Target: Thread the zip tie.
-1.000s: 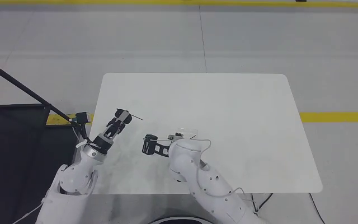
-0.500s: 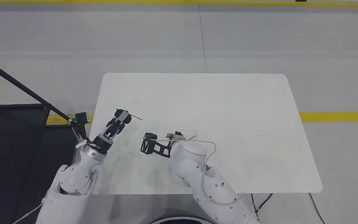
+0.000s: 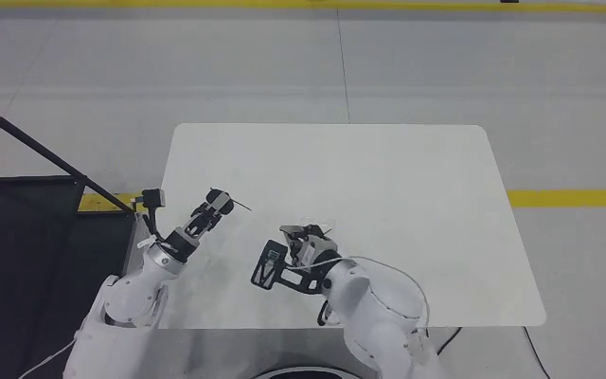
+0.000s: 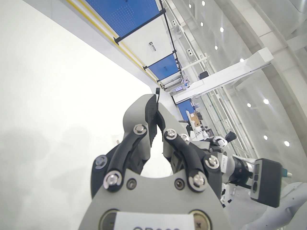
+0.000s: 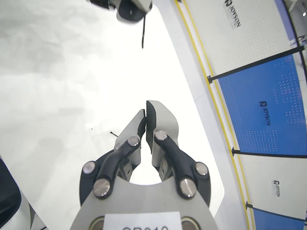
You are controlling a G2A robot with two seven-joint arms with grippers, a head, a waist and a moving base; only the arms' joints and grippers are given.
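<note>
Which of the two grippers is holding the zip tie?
The left gripper: the zip tie sticks out past its shut tips. The right gripper is shut, nothing visible inside.

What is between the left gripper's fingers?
A black zip tie, clamped in the shut left gripper. A long tail sticks out one side, and a short stub shows past the fingertips. The stretch inside the grip is covered.

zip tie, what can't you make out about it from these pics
1. Middle of the zip tie: left wrist view, clamped between the pads of the left hand.
2. Its locking head: top view, too small to find.
3. Anything inside the right hand: right wrist view, shut pads cover it.
</note>
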